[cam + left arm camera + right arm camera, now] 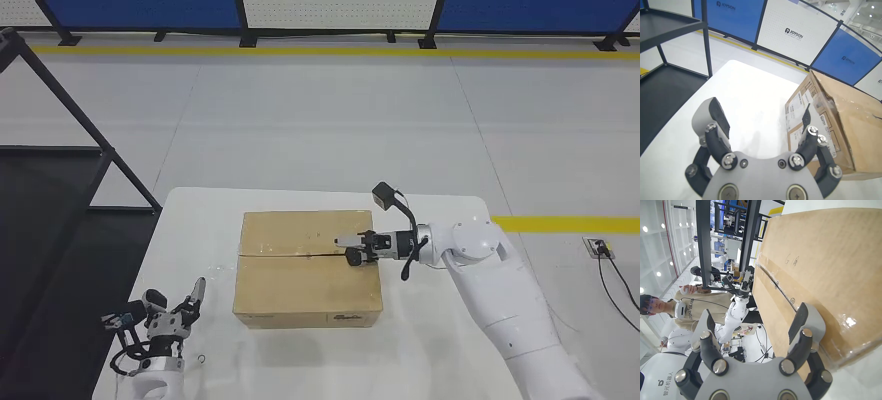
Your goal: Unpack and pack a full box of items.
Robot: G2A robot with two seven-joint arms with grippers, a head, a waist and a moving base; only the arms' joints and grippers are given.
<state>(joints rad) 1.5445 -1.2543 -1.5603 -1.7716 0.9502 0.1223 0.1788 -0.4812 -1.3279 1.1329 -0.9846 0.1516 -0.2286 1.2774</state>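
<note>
Sitting mid-table, cardboard box [308, 268] closed, taped seam [300, 254] running left-right, contents hidden. White table [200, 230] has bare room left, near and far of it; black rack [60, 200] stands off its left edge. Right gripper [345, 243] fingers spread, over box top's right end by seam. Left gripper [178, 297] spread too, near-left corner, well apart from box.

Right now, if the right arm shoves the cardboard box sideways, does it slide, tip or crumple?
Probably slides rather than tips: the cardboard box is low and wide, flat on the smooth white table. Likely stiff, its flaps taped shut. The glossy tape may be slippery under the fingers.
</note>
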